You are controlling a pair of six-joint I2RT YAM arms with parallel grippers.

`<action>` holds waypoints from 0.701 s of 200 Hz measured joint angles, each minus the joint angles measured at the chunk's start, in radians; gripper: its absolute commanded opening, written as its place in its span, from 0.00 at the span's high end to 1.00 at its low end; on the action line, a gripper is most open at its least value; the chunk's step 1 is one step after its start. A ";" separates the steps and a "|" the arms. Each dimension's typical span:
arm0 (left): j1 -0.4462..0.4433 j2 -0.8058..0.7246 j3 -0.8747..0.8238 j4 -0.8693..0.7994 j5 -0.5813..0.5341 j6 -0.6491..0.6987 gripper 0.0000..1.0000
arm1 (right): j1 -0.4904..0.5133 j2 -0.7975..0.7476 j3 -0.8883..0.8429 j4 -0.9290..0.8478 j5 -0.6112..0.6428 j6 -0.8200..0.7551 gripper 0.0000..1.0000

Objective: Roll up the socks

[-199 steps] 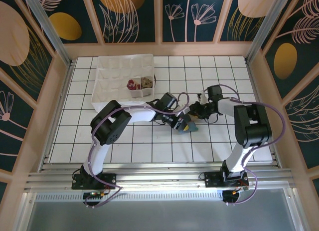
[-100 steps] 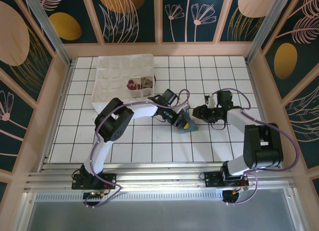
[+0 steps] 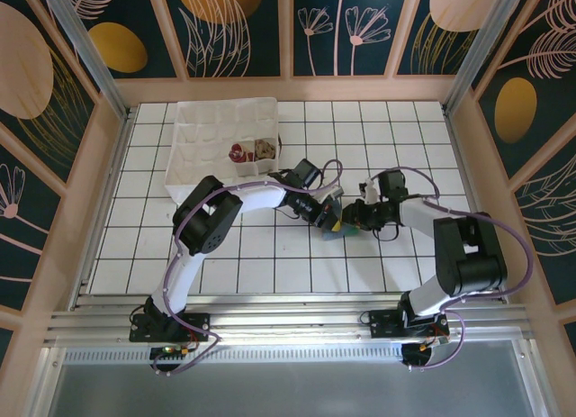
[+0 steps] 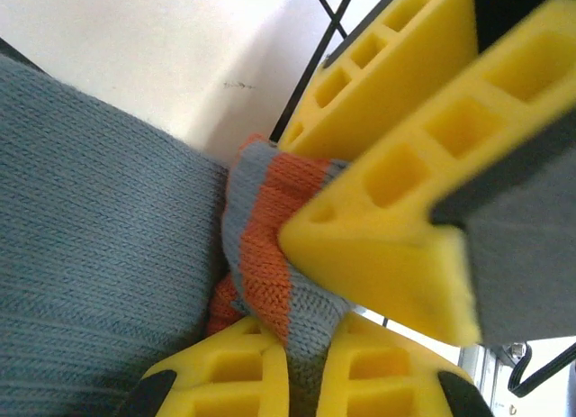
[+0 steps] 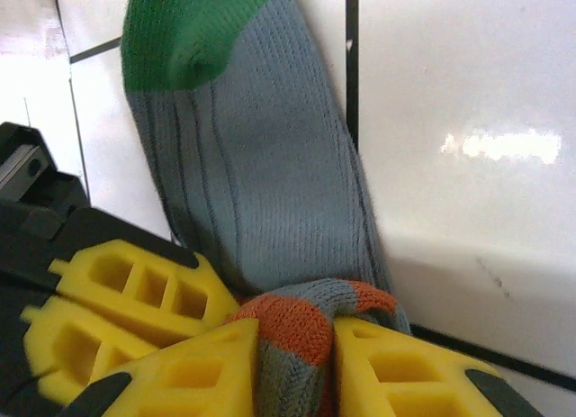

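Observation:
The blue-grey sock with a green toe lies flat on the white tiled table. Its orange-and-grey striped cuff is bunched up. My right gripper is closing on that cuff from one side. My left gripper is shut on the same cuff from the other side, its yellow fingers right beside mine. In the top view the two grippers meet over the sock at mid-table. Two rolled socks sit in the divided tray.
The white divided tray stands at the back left, its corner close behind the left forearm. Wooden walls ring the table. Open tiles lie in front of the grippers and at the right.
My right gripper swung out to the right, then came back to the sock and is closing on its cuff. The left gripper kept its hold and barely moved.

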 measured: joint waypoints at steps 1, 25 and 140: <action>0.000 0.000 0.000 0.000 -0.001 0.001 0.89 | 0.000 0.002 0.001 0.000 0.000 0.001 0.79; 0.000 -0.026 -0.018 0.008 -0.048 0.040 0.79 | 0.009 0.045 0.037 -0.009 0.007 0.002 0.87; 0.005 -0.301 -0.262 0.227 -0.423 0.328 0.65 | 0.044 0.092 0.090 -0.032 0.038 0.003 0.92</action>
